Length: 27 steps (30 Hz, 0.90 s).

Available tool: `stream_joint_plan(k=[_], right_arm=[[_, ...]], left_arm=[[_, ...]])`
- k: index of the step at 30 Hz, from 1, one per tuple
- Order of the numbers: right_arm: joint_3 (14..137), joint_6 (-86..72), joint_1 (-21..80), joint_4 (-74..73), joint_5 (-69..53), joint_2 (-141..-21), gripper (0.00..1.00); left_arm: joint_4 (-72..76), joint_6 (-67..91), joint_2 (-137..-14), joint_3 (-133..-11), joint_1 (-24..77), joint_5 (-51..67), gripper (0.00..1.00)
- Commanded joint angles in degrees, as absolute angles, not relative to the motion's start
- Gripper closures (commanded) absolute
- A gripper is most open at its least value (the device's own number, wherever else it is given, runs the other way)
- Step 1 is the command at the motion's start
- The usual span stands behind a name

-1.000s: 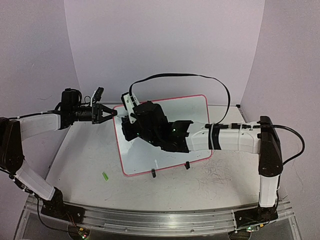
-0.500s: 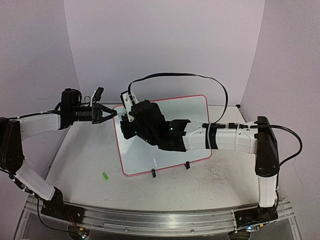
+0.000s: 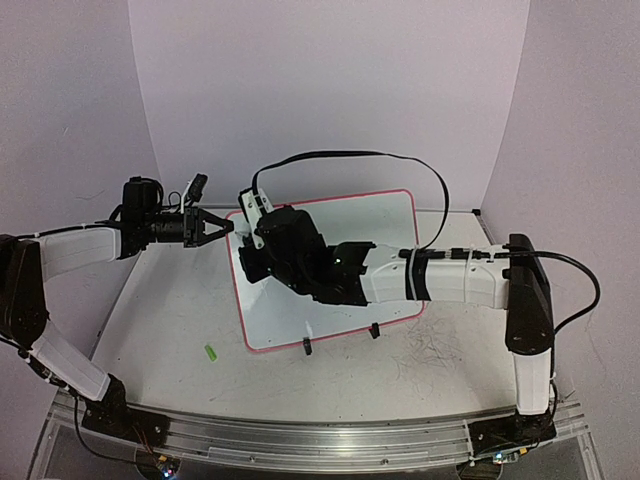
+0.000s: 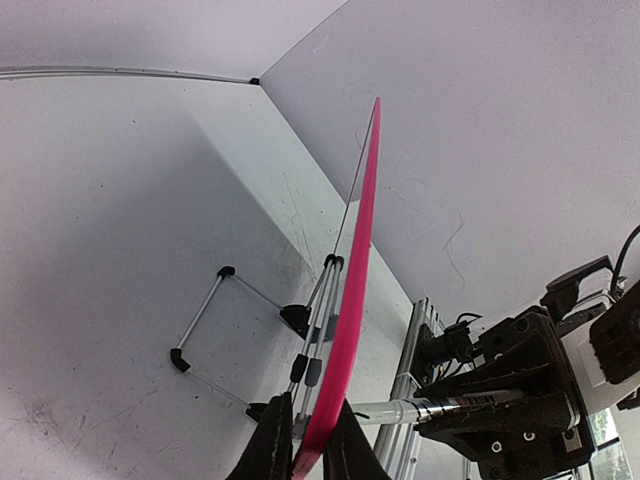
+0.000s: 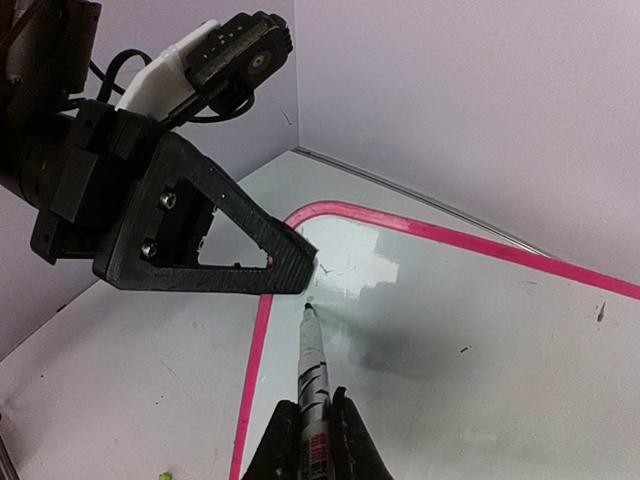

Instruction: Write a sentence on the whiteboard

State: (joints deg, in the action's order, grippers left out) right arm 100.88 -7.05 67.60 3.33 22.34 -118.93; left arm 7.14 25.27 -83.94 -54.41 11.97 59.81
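Observation:
The whiteboard stands tilted on the table, white with a pink rim. My left gripper is shut on its upper left corner, and in the left wrist view the jaws pinch the pink rim. My right gripper is shut on a marker. The marker's tip touches the board just below the left gripper's fingers, beside a tiny green dot. No sentence shows on the board surface I can see. In the top view my right arm covers much of the board.
A small green cap lies on the table left of the board's lower corner. Two black clip feet hold the board's lower edge. A wire stand props it from behind. Grey scribble marks cover the table at the right.

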Motion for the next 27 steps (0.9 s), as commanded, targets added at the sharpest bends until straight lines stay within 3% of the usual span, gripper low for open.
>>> stream_joint_plan(k=[1,27], right_arm=[[102.61,-7.55,67.85,2.73,23.97,-119.74,1.00],[95.05,-12.47,67.95,2.51,19.88,-117.95,1.00]], left_arm=[[9.17,25.06,-81.74,-55.31,12.26,60.76,0.89],[9.17,24.96,-81.71,-55.21,12.22,60.73,0.91]])
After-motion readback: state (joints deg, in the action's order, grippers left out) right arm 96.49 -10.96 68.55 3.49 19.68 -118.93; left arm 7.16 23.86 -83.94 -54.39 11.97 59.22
